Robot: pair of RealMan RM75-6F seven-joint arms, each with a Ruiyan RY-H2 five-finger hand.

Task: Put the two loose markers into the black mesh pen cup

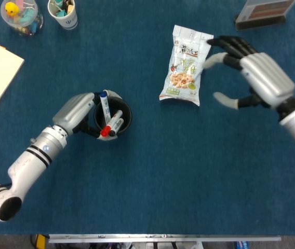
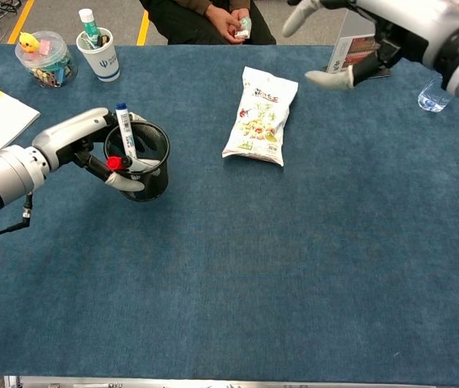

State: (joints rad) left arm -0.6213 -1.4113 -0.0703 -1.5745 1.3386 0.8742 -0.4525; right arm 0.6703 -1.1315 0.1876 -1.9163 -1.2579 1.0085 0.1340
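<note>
three markers stand in the cup (image 1: 113,118), the blue-capped marker (image 1: 105,106) nearly upright with its cap clear of the rim, the red-capped marker (image 1: 110,124) leaning with its cap at the near rim, and their lower ends are lost inside the mesh. the left hand (image 1: 77,111) wraps the cup's side, its inner fingers hidden behind the cup. the right hand (image 1: 254,75) hangs well apart beside the snack bag (image 1: 186,65), fingers spread and holding nothing, partly cut off in the chest view.
</note>
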